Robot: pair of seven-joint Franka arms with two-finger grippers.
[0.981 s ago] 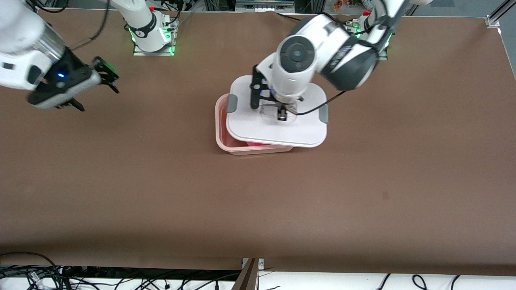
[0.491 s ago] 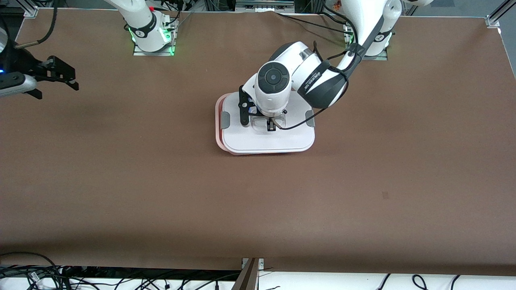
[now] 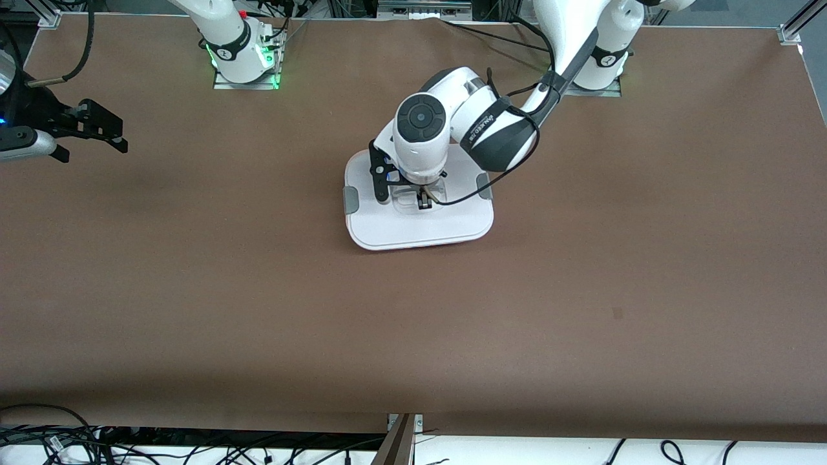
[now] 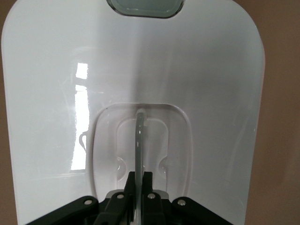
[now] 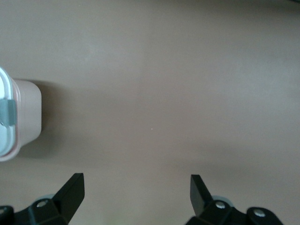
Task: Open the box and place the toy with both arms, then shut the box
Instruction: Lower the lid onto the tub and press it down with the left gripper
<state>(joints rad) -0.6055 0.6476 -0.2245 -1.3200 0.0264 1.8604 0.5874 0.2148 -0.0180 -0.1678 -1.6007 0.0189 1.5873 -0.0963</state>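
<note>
The white lid (image 3: 420, 216) is held over the pink box (image 5: 21, 117), mid-bench nearer the arms' edge, its long axis along that edge. The left end effector (image 3: 424, 201) pinches the lid's clear handle (image 4: 139, 140). The right end effector (image 3: 90, 129), fingers spread, waits over its bench end.

A robotics laboratory. Two white jointed arms are bolted to metal base plates (image 3: 245, 79) lit by green indicator lights, standing along one edge of a large table (image 3: 581, 271) covered in plain brown sheeting. Aluminium framing (image 3: 798, 22) borders the table's corners. Loose black cables (image 3: 77, 439) lie tangled past the table edge nearest the front camera, and further wiring (image 3: 303, 8) is bundled by the arm bases.
</note>
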